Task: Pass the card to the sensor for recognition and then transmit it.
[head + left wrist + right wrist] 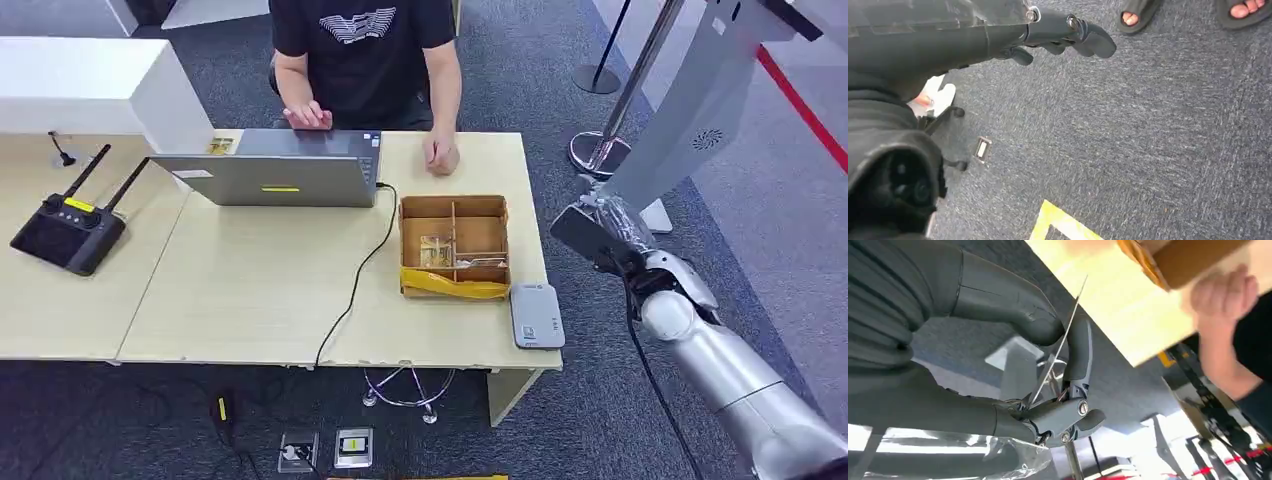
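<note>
A pale wooden table (260, 290) carries a laptop (268, 168), compartmented box (454, 246), grey sensor (536, 315) and black controller (68, 232).

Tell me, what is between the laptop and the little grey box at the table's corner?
In the head view, the wooden divided tray sits between the laptop and the grey card reader, with a black cable running beside it.

One laptop (275, 165), one wooden box (453, 243), one card reader (536, 315), one controller (67, 232)

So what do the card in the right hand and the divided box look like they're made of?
Card: thin, stiff, probably plastic; seen edge-on, stays straight where the right hand pinches it. Divided box: matte brown, likely cardboard or thin wood; flat slotted partitions.
</note>
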